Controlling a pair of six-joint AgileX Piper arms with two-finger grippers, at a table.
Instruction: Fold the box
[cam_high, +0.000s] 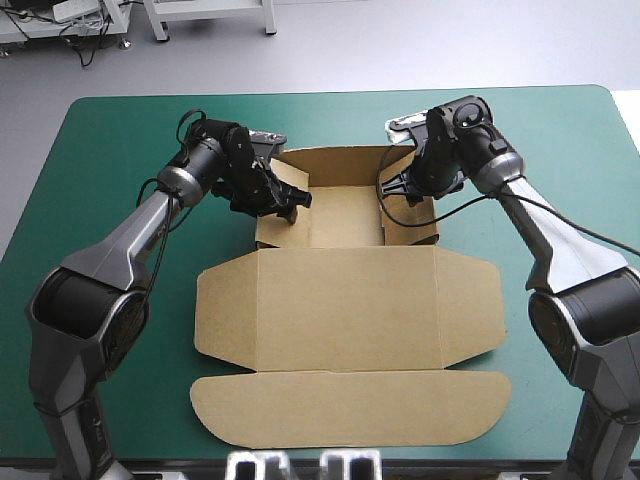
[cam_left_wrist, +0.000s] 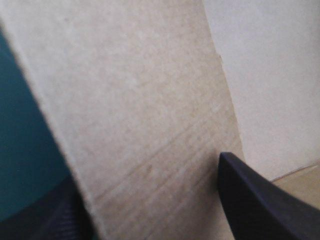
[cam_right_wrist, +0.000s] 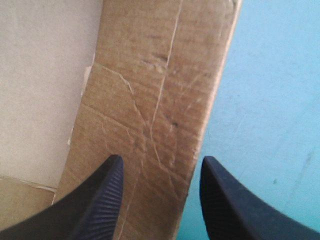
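At centre left of the high view, the left gripper (cam_high: 285, 200) (cam_left_wrist: 150, 175), two curved black fins, stands spread astride the raised left wall of the faintly ribbed brown board box (cam_high: 345, 300) (cam_left_wrist: 140, 100) (cam_right_wrist: 150, 75). The box lies mid-frame on the smooth teal-green cover (cam_high: 120, 150), its round-edged lid flat toward the bottom. At upper right, the right gripper (cam_high: 400, 185) (cam_right_wrist: 160, 160) straddles the creased right wall, its fingers parted too.

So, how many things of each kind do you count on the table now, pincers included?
Brown box: 1
Black pincers, the left pincer and the right pincer: 2
Teal-green table cover: 1
Total: 4
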